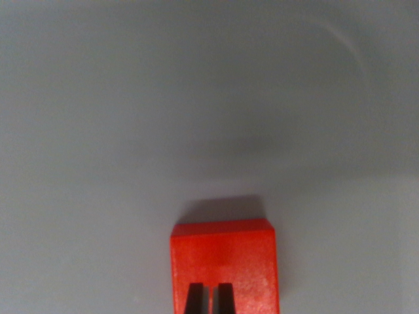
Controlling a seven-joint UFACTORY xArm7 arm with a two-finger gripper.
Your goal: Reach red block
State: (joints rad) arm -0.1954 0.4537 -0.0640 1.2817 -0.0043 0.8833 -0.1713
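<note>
Wrist view: one red block point(224, 265), nothing else on the desk point(196, 98). Block sits at the bottom centre of the frame, cut off by the bottom edge, so its near end isn't visible. Top face flat and square to the camera; its far edge carries a short dark shadow on the desk just beyond it.

Hand point(209, 299): two dark fingertips point(194, 299) poke in from the bottom edge, directly over the block's top face, slightly to the wrist view's left of its centre. Only a thin slit between them, so the hand reads as narrow. Tips overlap the block in the picture; can't tell if they touch it or hang above it. They aren't around its sides.

Desk is plain grey, matte. One faint curved mark near the top right corner, one soft darker patch mid-frame above the block. Nothing around the block, nothing between hand and block.
</note>
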